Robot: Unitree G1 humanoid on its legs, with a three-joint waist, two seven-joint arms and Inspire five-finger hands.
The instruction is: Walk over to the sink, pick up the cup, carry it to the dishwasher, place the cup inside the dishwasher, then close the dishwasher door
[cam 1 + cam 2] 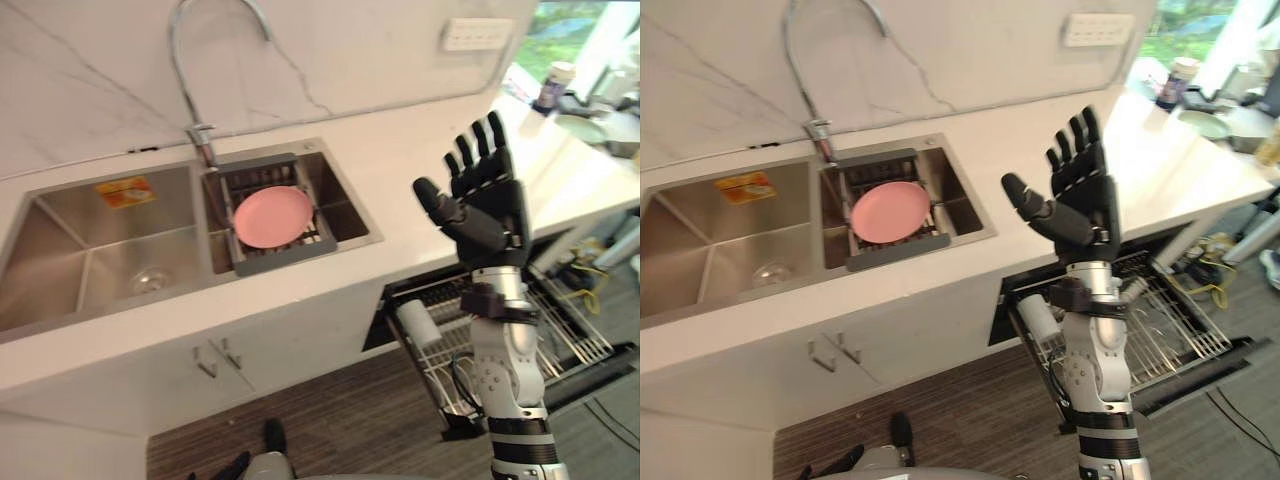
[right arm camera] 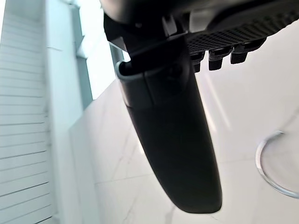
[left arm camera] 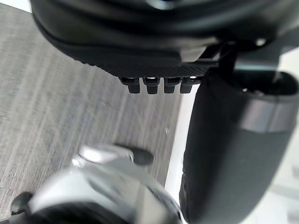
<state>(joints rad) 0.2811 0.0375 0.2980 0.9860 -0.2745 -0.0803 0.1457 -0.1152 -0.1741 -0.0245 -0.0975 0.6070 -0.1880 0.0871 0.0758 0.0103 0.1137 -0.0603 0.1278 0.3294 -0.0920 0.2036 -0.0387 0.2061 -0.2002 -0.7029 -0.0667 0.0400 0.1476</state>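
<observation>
A white cup [image 1: 415,322] lies on its side at the back left corner of the pulled-out dishwasher rack [image 1: 565,330]. The dishwasher door [image 1: 600,372] hangs open below the counter. My right hand [image 1: 487,205] is raised in front of the counter edge, above the rack and the cup, with straight spread fingers and nothing in it. The right wrist view has its thumb [image 2: 173,140] against the marble wall. My left hand [image 3: 140,46] hangs low over the wooden floor, holding nothing, with its fingers relaxed.
The steel double sink [image 1: 100,215] is at the left, with a tall faucet [image 1: 190,70] behind it. A pink plate [image 1: 272,215] rests on a grey rack in the right basin. A bottle [image 1: 552,85] and dishes stand on the white counter [image 1: 420,150] at the far right.
</observation>
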